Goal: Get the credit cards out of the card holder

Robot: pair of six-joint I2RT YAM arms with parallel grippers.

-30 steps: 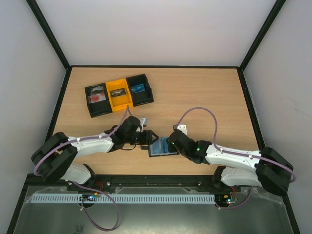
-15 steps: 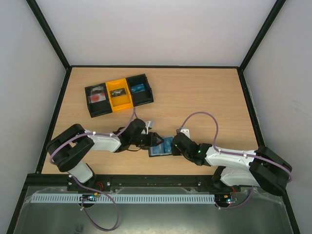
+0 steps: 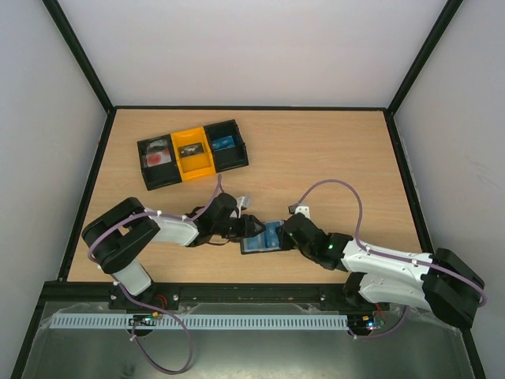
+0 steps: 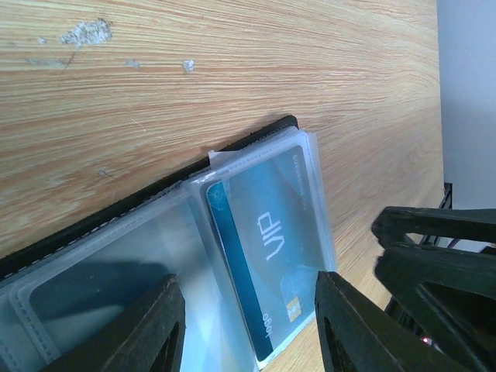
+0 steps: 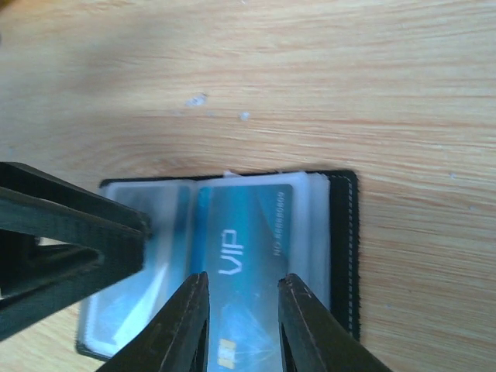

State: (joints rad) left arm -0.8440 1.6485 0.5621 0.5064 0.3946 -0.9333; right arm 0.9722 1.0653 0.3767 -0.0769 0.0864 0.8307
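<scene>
- Two end effectors meet over the card holder (image 3: 254,248), near the front edge of the desk (image 3: 339,158).
- Left end effector (image 4: 246,283): jaws spread wide with nothing clamped. In the left wrist view its fingers (image 4: 151,329) straddle the clear sleeve pages.
- Right end effector (image 5: 244,283): jaws parted with a narrower gap and gripping nothing, the card's "VIP" print showing between the fingers (image 5: 190,318).
- Contact is unclear: both sets of tips sit low over the sleeves, possibly touching the plastic, but neither wrist view settles it.
- From above, the left end effector (image 3: 246,226) comes in from the left and the right end effector (image 3: 284,235) from the right, tips close together across the holder.
- Card holder (image 5: 342,256) lies open and flat on the desk, black cover underneath, clear sleeves facing up.
- Credit card (image 4: 271,248): teal-blue with a chip at one end, inside the outermost sleeve on the right arm's side. It is fully seated in the pocket.
- Same card from the right wrist (image 5: 242,225) lies next to the holder's black stitched edge. In the top view (image 3: 271,234) it is just a blue patch.
- Any further cards in the other sleeves are too blurred to confirm.
- Three-compartment tray (image 3: 170,181), black-yellow-black, sits at the far left of the desk, well apart from the holder.
</scene>
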